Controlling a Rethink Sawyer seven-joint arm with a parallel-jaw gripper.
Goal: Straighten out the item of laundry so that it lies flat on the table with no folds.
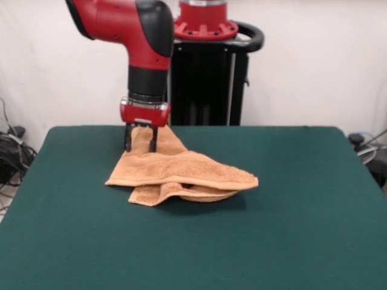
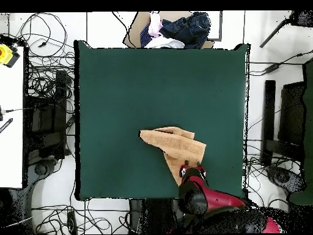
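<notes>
The item of laundry, an orange-tan towel (image 1: 181, 172) (image 2: 174, 144), lies crumpled on the green table (image 1: 290, 229) (image 2: 122, 92). It is folded over itself, with a lower layer poking out at the front. Its far corner rises toward my gripper (image 1: 140, 144). The gripper stands over that corner with its two dark fingers (image 1: 128, 140) apart, and cloth shows between and behind them. In the overhead view the red arm (image 2: 198, 190) covers part of the gripper and the towel's end nearest the base.
The black pedestal (image 1: 208, 84) stands just behind the table's far edge. A pile of dark and white clothes (image 2: 174, 27) sits off the table's far side in the overhead view. Cables (image 2: 43, 92) and equipment ring the table.
</notes>
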